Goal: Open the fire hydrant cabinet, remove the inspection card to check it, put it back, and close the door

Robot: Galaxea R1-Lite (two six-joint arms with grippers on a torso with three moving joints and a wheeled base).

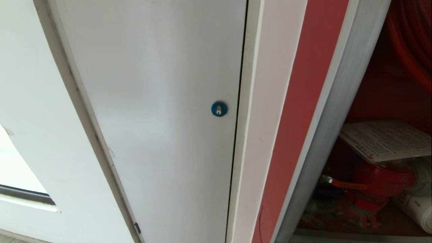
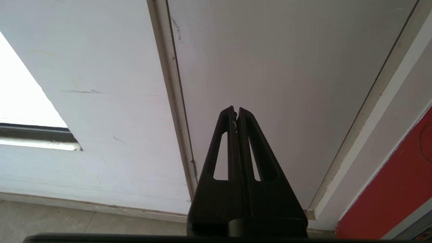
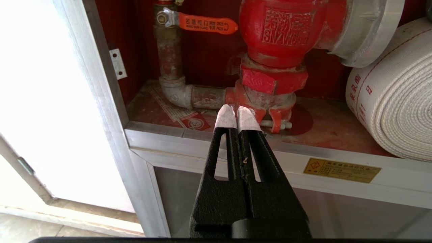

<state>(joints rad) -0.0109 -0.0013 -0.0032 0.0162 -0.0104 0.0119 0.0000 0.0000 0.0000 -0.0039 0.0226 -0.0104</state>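
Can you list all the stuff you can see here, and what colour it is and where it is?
fire hydrant cabinet: one, silver frame with red inside, standing open on the right.
inspection card: one, pale with small print, lying over the red valve.
red valve: one, red, middle of the cabinet floor.
orange lever handle: one, orange, on the grey pipe beside the valve.
rolled hose: one, white, right of the valve.
brass plate: one, yellow, on the frame below the cabinet floor.
grey panel: one, pale grey, left of the cabinet.
blue round lock: one, blue, on the panel's right edge.
left gripper: one, black, shut, facing the grey panel.
right gripper: one, black with white-taped tips, shut, before the valve.
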